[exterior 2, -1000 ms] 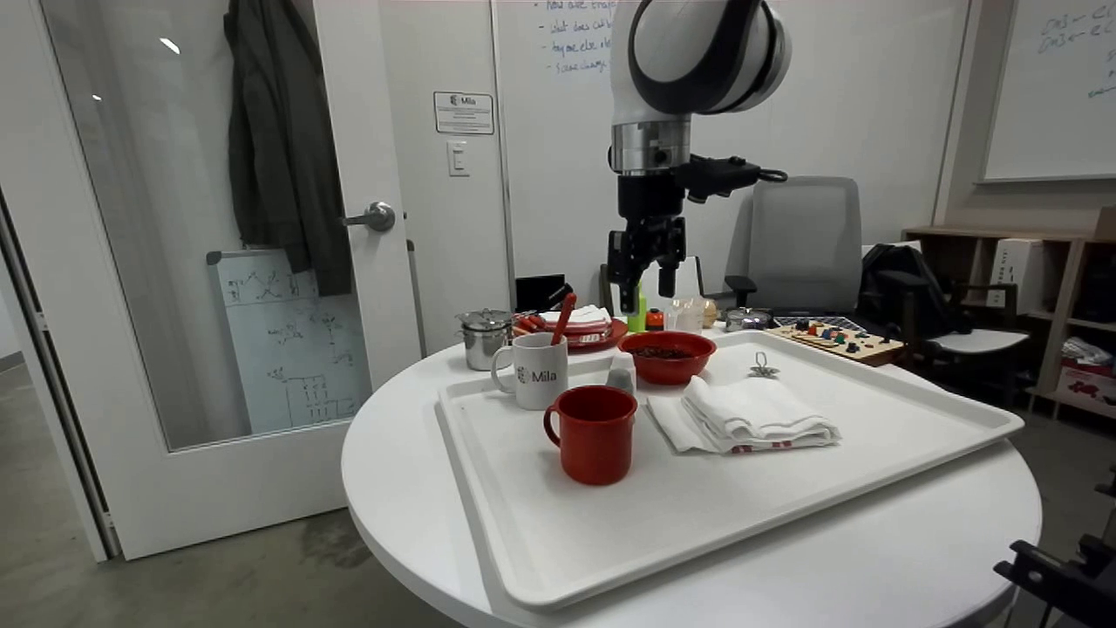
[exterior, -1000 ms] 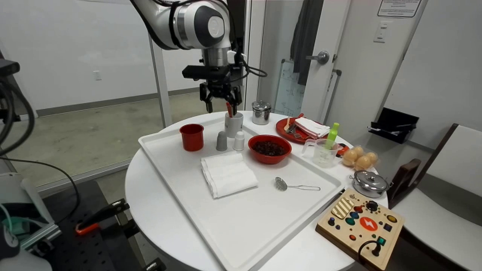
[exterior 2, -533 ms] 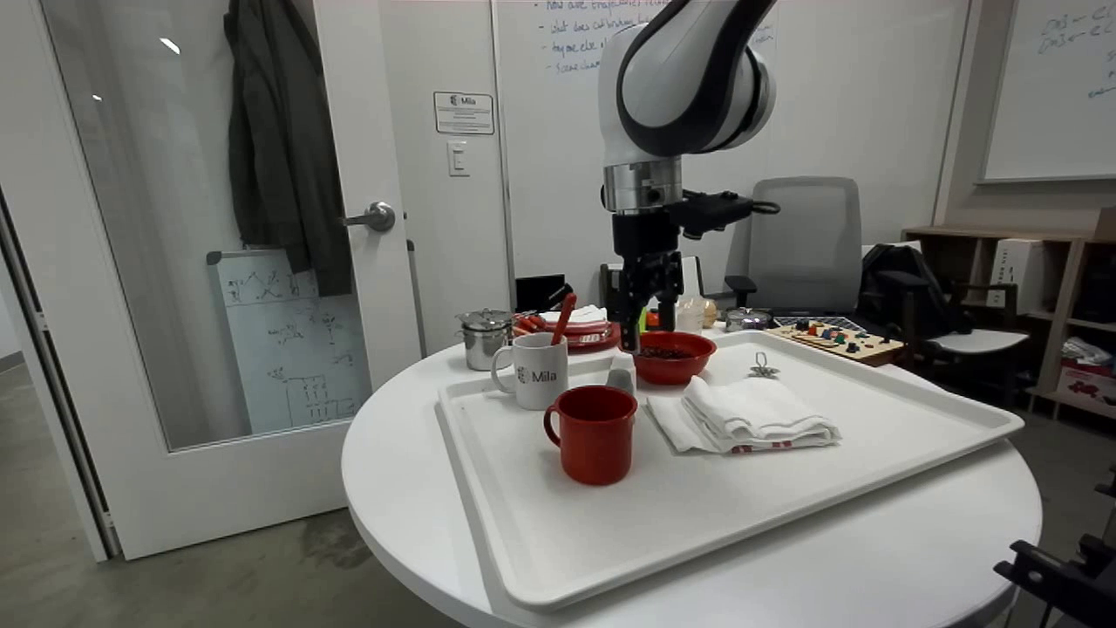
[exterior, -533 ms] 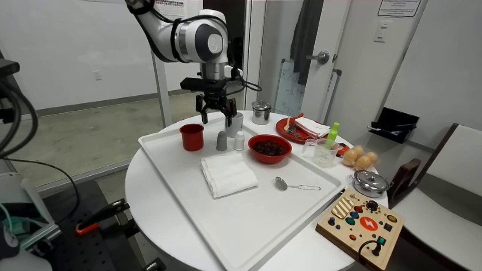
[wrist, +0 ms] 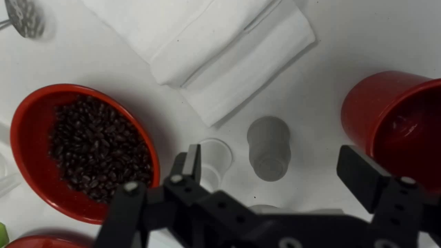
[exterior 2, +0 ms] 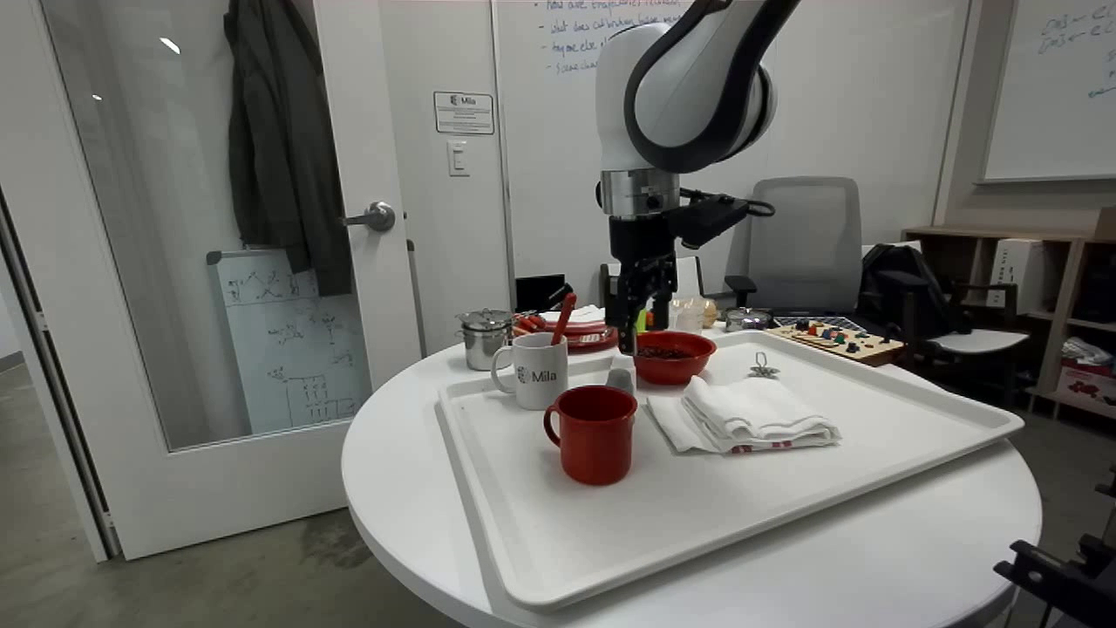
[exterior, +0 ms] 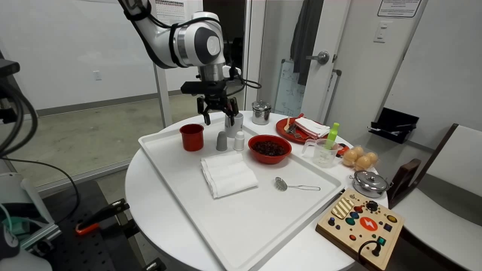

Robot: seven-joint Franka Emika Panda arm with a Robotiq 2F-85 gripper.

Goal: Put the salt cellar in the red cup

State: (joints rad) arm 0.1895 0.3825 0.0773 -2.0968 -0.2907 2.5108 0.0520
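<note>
Wrist view shows the claw (wrist: 272, 162) spread, empty; the grey shaker (wrist: 269, 148) stands between the red cup (wrist: 377, 105) and the white shaker (wrist: 217, 155). Approach seems in hand; next, the claw should descend and pinch the grey one.

Widely spread gripper (wrist: 271, 163) hangs over the salt cellar (wrist: 269, 147), seemingly clear

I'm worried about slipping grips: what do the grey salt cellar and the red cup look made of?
Salt cellar: likely plastic, matte; its grey shows no sharp highlights. Red cup: glossy, plastic or enamelled metal, unclear which; glints show inside.
</note>
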